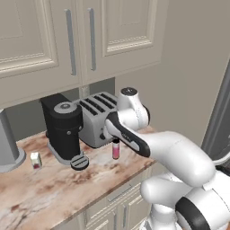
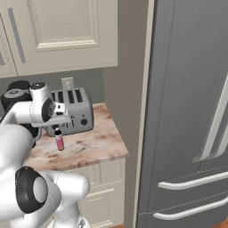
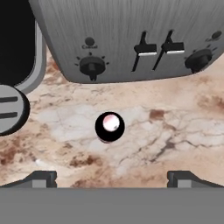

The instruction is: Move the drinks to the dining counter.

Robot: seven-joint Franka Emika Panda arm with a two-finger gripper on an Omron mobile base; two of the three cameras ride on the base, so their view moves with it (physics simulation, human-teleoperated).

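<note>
Lining up over the pink bottle (image 3: 110, 127) looks like the current step: the gripper (image 3: 112, 178) hangs right above it, jaws spread wide and empty, so next it probably needs to drop straight down and close around it. Small pink bottle with a dark cap, upright on the marbled tabletop (image 1: 54, 188), just in front of the toaster (image 1: 96, 119).

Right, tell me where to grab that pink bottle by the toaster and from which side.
Grip the pink bottle around its body just under the dark cap, coming straight down. It stands upright and apart from the toaster, and the open gripper already looks down on its cap. Its round, narrow body should fit between the fingers from any side.
</note>
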